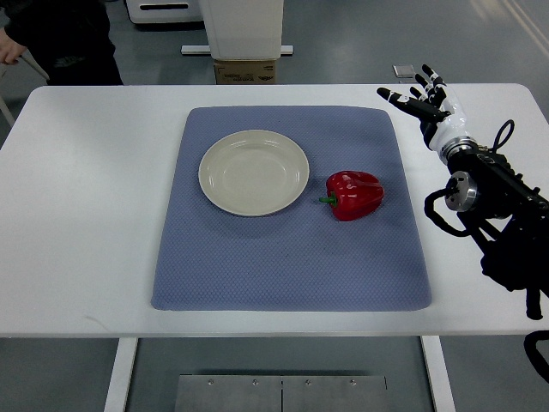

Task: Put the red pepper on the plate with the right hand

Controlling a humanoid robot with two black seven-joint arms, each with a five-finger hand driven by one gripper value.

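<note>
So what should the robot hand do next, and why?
Probably swing the right robot hand left and down toward the red pepper. Its fingers are open and empty, well off the blue mat, while the pepper lies beside the empty plate, untouched.

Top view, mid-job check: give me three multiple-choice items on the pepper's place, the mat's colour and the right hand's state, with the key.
1. Where is the red pepper?
A. on the plate
B. on the mat, right of the plate
C. in the right hand

2. What colour is the mat?
A. green
B. blue-grey
C. yellow

3. What is the right hand doing?
A. fingers spread, holding nothing
B. clasping the pepper
C. pressing on the plate

Key: 1 B, the pepper lies on the cloth beside the plate, its stem pointing toward it. 2 B, the cloth under both is blue-grey. 3 A, the hand is over the table's far right corner, fingers extended, clear of the pepper.
</note>
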